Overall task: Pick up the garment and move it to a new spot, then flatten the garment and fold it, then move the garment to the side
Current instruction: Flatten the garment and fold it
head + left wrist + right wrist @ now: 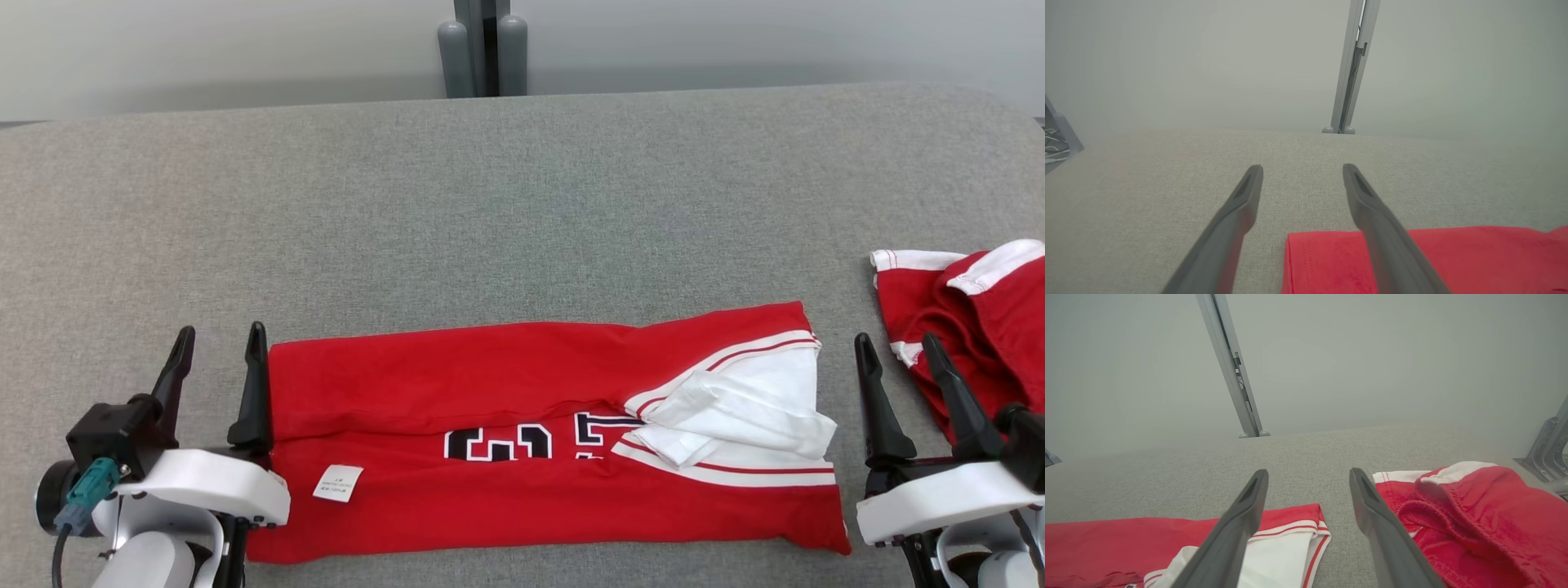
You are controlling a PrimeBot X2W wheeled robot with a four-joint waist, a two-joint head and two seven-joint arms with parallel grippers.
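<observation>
A wide table point(522, 188) covered in grey woven fabric stretches from side to side, its far corners rounded. Behind it is a plain, pale grey-green wall point(245, 49), softly and evenly lit. A grey metal post point(483, 47) rises against the wall at the middle of the table's far edge. A metal bracket point(1549, 445) stands past the table's right end, and pale cables point(1053, 143) lie past its left end.
</observation>
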